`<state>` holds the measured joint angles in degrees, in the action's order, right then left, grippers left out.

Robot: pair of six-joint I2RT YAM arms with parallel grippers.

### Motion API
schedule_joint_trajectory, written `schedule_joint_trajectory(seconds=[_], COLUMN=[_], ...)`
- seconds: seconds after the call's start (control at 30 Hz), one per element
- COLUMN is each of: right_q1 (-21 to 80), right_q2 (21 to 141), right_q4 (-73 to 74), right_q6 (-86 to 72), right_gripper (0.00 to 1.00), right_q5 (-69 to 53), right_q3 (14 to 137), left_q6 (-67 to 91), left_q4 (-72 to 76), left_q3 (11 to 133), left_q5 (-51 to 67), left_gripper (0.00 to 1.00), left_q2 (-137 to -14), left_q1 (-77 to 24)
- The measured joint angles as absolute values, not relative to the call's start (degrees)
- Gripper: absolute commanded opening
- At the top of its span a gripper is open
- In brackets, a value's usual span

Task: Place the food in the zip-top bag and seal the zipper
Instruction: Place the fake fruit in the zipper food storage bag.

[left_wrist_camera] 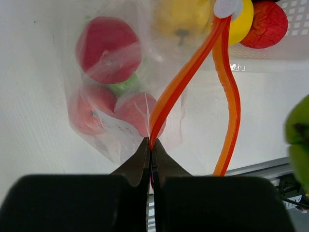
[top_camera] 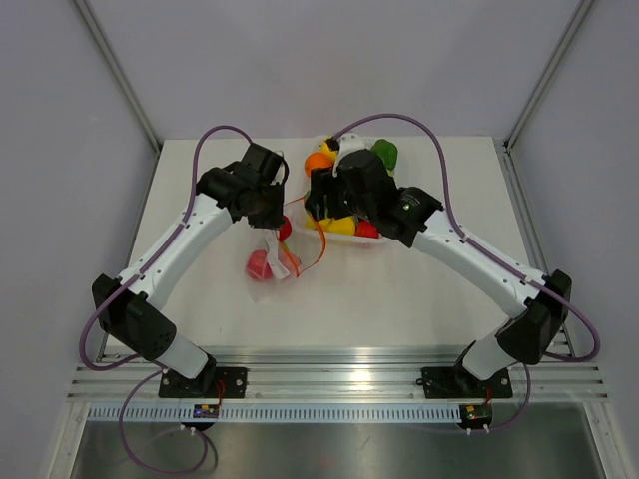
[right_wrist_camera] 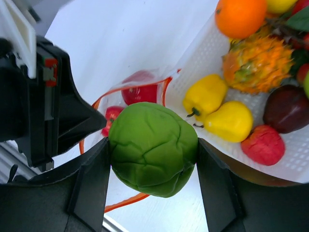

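The clear zip-top bag (top_camera: 270, 267) lies on the table left of centre with red and pink toy fruits (left_wrist_camera: 107, 48) and a bit of green inside. My left gripper (left_wrist_camera: 151, 145) is shut on one side of the orange-red zipper (left_wrist_camera: 181, 82) and holds the bag's mouth open; the other zipper strip loops to the right. My right gripper (right_wrist_camera: 152, 159) is shut on a green wrinkled toy vegetable (right_wrist_camera: 153, 147) and holds it above the open mouth of the bag (right_wrist_camera: 137, 87). In the top view the right gripper (top_camera: 329, 200) sits between bag and tray.
A white perforated tray (right_wrist_camera: 203, 58) at the back holds several toy foods: an orange (right_wrist_camera: 240, 17), a spiky orange fruit (right_wrist_camera: 256, 63), a yellow pepper (right_wrist_camera: 205, 94), a yellow pear (right_wrist_camera: 231, 121), a dark plum (right_wrist_camera: 287, 108), a red fruit (right_wrist_camera: 264, 144). Grey walls and metal posts surround the table.
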<state>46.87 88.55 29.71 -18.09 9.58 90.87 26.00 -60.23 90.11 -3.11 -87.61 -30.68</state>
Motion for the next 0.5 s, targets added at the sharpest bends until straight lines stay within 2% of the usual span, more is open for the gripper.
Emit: schedule_joint_trajectory(seconds=[0.17, 0.2, 0.23, 0.3, 0.4, 0.5], right_q1=[49.8, 50.3, 50.8, 51.5, 51.8, 51.8], right_q2=[91.0, 91.7, 92.3, 93.6, 95.3, 95.9], right_q4=[29.5, 29.5, 29.4, 29.4, 29.5, 30.0], right_q6=[-20.9, -21.1, -21.3, -21.8, -22.0, -21.7], right_gripper=[0.44, 0.48, 0.57, 0.86, 0.98, 1.0], right_q5=[9.2, 9.0, 8.7, 7.6, 6.3, 6.7], right_q3=[89.3, 89.3, 89.3, 89.3, 89.4, 89.4], left_q6=[26.0, 26.0, 26.0, 26.0, 26.0, 26.0], left_q4=[-60.2, -60.2, -60.3, -60.3, -60.3, -60.3], left_q3=[90.1, 90.1, 90.1, 90.1, 90.1, 90.1], left_q5=[-2.7, -2.6, -2.5, -2.2, -1.9, -1.7], left_gripper=[0.0, 0.0, 0.0, 0.0, 0.0, 0.0], left_q2=[-87.6, -87.6, -87.6, -87.6, -87.6, -87.6], left_q1=[-30.7, -30.7, -30.7, -30.7, -30.7, -30.7])
